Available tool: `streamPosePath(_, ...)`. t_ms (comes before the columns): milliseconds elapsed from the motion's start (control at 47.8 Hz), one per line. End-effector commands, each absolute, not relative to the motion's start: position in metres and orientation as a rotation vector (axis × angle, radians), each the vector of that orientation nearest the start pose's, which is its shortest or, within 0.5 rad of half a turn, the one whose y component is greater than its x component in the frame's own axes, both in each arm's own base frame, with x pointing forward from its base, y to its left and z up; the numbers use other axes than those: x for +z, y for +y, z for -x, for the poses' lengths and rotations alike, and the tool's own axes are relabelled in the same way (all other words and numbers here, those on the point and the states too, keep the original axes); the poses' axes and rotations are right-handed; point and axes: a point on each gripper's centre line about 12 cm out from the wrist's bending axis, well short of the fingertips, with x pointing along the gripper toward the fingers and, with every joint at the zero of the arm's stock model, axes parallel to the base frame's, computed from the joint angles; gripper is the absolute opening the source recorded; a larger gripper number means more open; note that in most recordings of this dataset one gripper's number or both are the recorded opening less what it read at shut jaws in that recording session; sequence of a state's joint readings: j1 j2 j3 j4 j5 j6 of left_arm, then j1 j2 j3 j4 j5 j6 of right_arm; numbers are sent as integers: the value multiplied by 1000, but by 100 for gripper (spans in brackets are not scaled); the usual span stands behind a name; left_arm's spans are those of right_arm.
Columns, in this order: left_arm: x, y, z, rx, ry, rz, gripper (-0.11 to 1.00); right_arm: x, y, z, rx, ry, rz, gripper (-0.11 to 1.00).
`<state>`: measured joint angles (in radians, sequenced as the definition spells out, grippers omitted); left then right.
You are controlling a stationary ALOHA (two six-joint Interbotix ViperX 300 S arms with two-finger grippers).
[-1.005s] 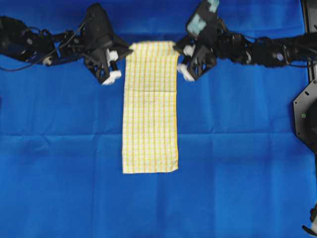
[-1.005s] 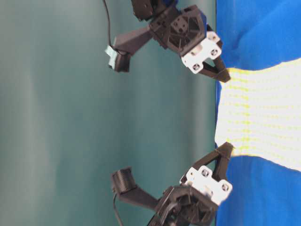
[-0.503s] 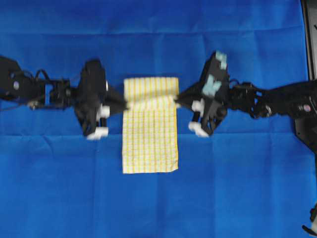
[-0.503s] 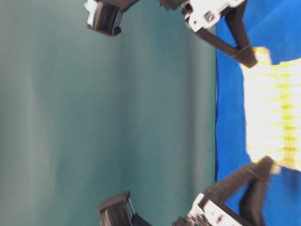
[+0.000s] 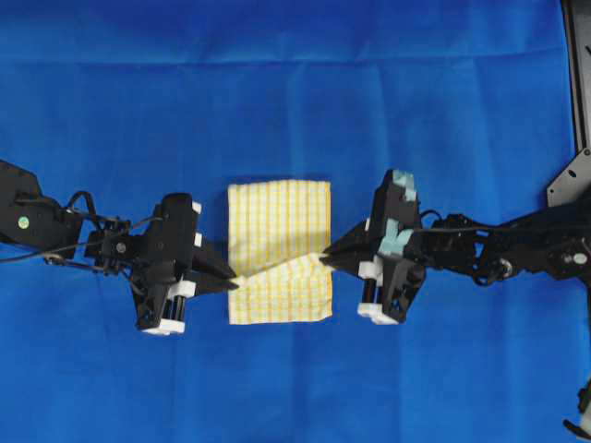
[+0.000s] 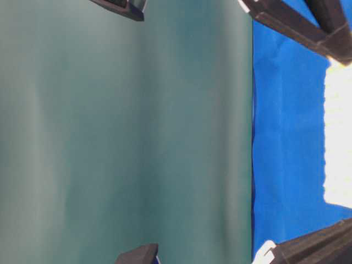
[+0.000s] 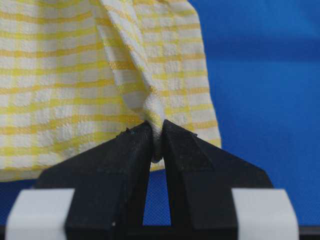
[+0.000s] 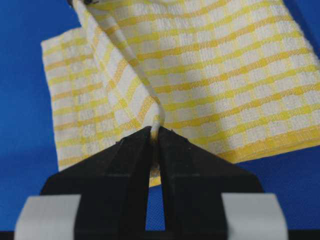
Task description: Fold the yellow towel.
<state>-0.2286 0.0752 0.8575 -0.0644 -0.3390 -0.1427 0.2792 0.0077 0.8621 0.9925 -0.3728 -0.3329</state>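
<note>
The left gripper [image 7: 156,145] and right gripper [image 8: 155,132] each have their jaws clamped on 1 corner of the towel [image 5: 279,221] — thin, limp, light cloth that sags between them. It lies mid-bench on the blue cloth [image 5: 295,83], half doubled; corners give the surest hold.

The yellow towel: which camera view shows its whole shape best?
The overhead view: the yellow towel shows whole, half folded. Both wrist views show only the pinched corners up close; the table-level view shows a blurred edge.
</note>
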Motion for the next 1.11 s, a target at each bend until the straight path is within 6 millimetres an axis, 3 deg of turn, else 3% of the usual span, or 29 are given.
streamPosePath(0, 122, -85, -355, -157, 589, 118, 5, 134, 66, -346, -212, 576, -420, 4)
streamPosePath(482, 108, -93, -357, -170, 660, 103, 5, 117, 79, -354, -181, 646, -415, 4)
streamPosePath(942, 109, -96, -359, -177, 655, 102, 6, 118, 91, -357, -140, 665, -412, 5)
streamPosePath(984, 110, -97, -359, -178, 652, 102, 7, 118, 92, -356, -137, 666, -411, 7)
streamPosePath(1089, 115, -97, -357, -182, 653, 99, 22, 120, 95, -357, -129, 660, -412, 34)
